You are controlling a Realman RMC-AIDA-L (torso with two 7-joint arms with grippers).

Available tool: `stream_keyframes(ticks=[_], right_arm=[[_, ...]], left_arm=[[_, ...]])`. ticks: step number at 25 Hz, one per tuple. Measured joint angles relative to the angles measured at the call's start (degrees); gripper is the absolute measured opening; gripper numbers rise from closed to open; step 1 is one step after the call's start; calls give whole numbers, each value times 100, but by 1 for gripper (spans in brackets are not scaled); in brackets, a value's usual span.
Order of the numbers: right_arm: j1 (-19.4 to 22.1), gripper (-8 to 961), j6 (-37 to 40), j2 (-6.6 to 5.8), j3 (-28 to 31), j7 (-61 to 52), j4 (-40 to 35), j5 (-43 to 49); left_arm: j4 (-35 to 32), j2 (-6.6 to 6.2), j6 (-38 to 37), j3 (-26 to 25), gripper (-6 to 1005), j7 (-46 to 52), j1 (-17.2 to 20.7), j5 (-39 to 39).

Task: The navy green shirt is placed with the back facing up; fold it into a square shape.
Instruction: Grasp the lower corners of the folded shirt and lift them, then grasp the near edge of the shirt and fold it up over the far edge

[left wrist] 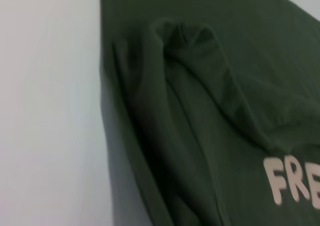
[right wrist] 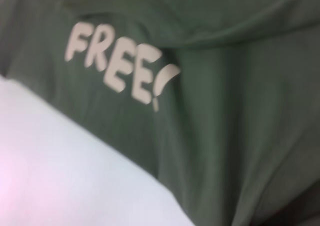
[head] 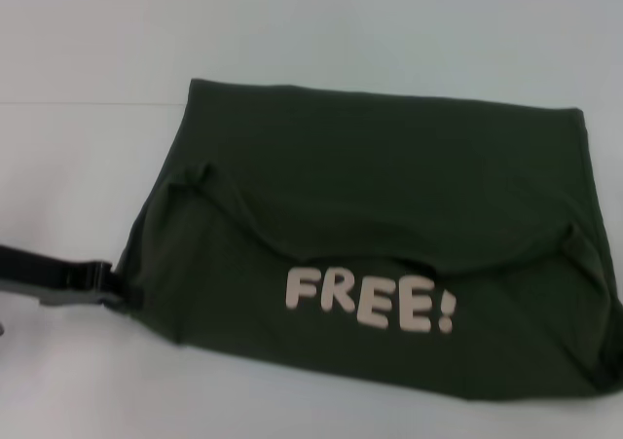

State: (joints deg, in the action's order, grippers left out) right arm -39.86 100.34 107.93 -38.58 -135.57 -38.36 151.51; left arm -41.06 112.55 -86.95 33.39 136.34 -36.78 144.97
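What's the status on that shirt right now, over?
Left gripper at shirt's left edge. Right gripper barely in view. Navy green shirt partly folded, lettering up. Nothing blocking.

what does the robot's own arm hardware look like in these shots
Only the left gripper shows clearly, in the head view: a slim, matte black bar with a blocky, clasp-like end beside the navy green shirt. No cables or markings are discernible. The right gripper barely appears, at the head view's right edge.

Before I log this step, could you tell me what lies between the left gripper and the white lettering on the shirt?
Only folded fabric of the navy green shirt: the left gripper meets its edge, and cloth runs to the lettering, per the head view.
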Motion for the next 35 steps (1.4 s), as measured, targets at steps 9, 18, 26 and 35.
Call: stream_keyframes(ticks=[9, 18, 26, 35], right_arm=[[311, 30, 842, 31, -60, 1032, 103, 41], [409, 31, 974, 206, -79, 1507, 134, 411], [453, 31, 787, 206, 88, 1414, 168, 387], [483, 30, 511, 73, 1549, 932, 353, 332]], left_arm=[[-53, -23, -1986, -559, 12, -441, 308, 186], [-35, 133, -2481, -605, 10, -610, 721, 612], [94, 140, -2765, -1014, 11, -890, 778, 554], [436, -58, -2427, -2136, 10, -826, 522, 436]])
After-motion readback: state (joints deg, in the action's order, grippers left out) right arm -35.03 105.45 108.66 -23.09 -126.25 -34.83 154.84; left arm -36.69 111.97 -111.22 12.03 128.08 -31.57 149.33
